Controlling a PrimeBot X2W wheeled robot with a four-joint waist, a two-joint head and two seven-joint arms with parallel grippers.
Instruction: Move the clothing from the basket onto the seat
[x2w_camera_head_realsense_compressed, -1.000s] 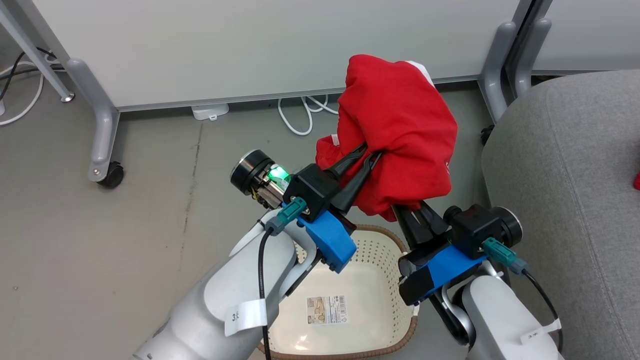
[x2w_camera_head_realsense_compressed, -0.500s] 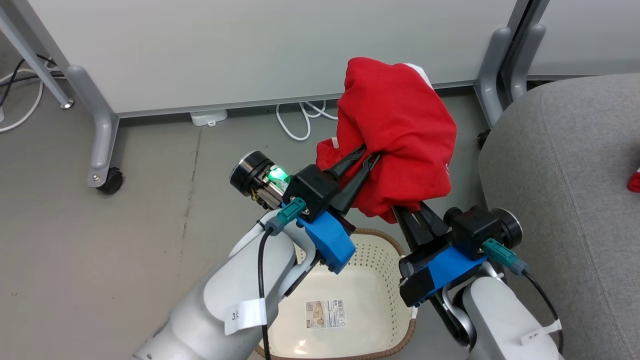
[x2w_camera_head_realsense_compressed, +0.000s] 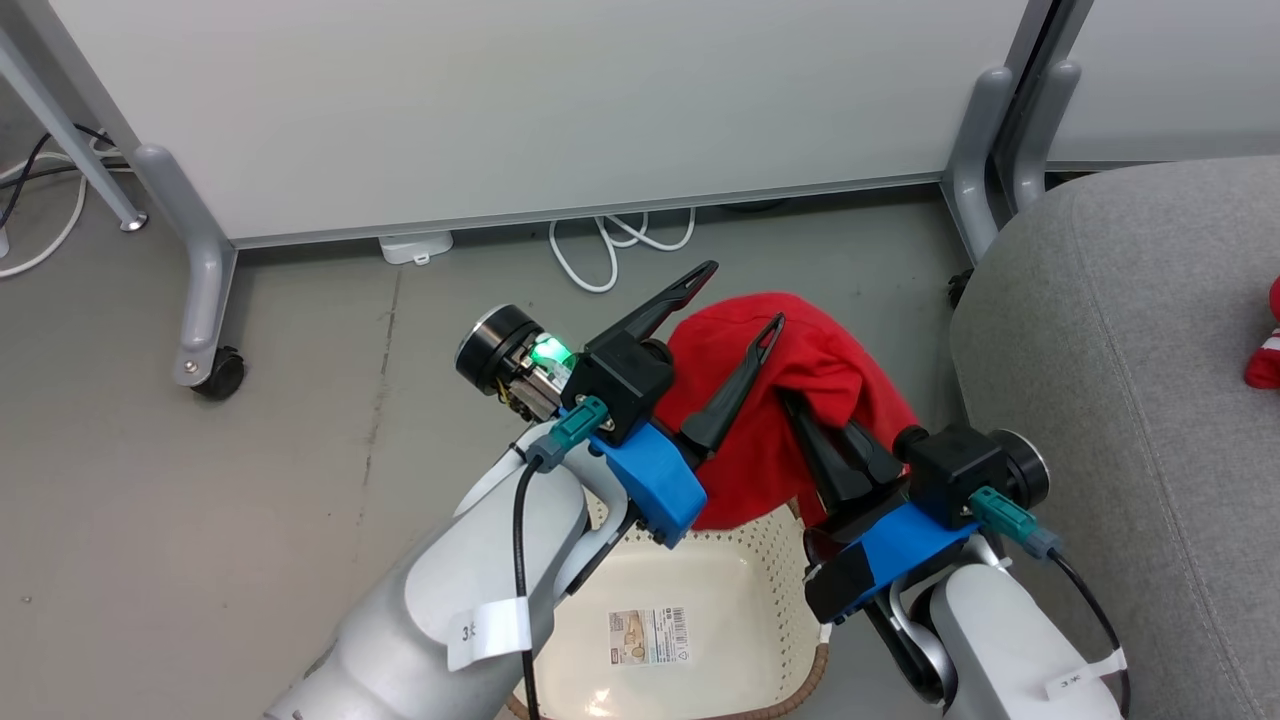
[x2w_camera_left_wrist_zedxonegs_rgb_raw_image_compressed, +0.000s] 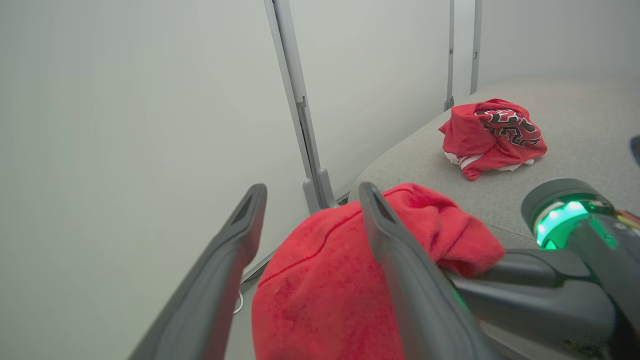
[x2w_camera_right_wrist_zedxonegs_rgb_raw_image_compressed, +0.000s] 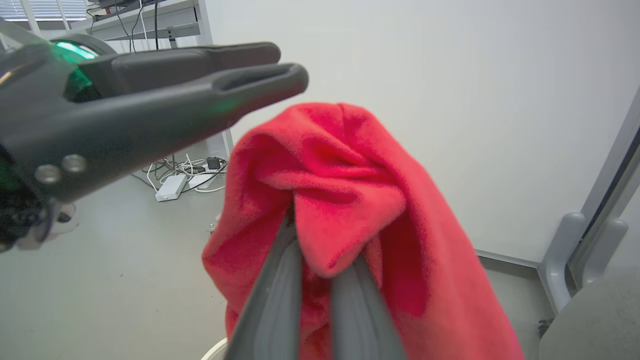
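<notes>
Right wrist view: right pincer (x2w_camera_right_wrist_zedxonegs_rgb_raw_image_compressed: 320, 250) tips beneath folds of red garment (x2w_camera_right_wrist_zedxonegs_rgb_raw_image_compressed: 360, 165)

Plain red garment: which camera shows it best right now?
Right wrist view: the garment is close up, a fold pinched between the right gripper's shut fingers. The head view shows it draped over that gripper, above the basket. The left wrist view shows its top by the open left gripper.
</notes>
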